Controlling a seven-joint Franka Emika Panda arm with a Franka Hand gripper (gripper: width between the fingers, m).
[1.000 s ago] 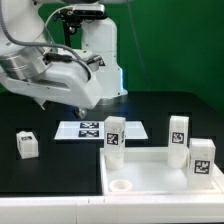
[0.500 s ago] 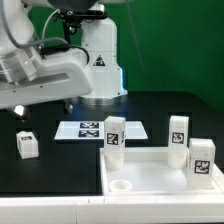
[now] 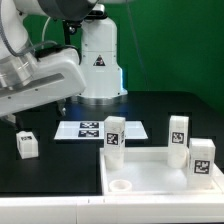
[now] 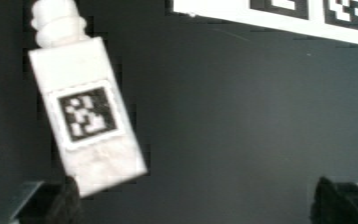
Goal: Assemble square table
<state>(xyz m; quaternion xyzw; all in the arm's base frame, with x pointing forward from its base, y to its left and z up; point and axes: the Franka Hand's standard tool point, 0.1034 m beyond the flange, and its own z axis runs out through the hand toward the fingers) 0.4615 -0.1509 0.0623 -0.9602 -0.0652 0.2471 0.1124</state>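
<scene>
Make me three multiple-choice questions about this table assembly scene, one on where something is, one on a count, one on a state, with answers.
1. Where is the lone leg?
A. on the black tabletop, apart from the tabletop slab
B. standing on the slab
C. on the marker board

2. How many legs stand at the slab?
A. one
B. three
C. five

3. What is the end effector doing?
A. clamping the leg
B. open, holding nothing
C. shut on the slab

Answers: 1 A, the exterior view shows it alone toward that view's left. 2 B, three tagged legs stand there. 3 B, the wrist view shows both fingers wide apart, gripping nothing.
</scene>
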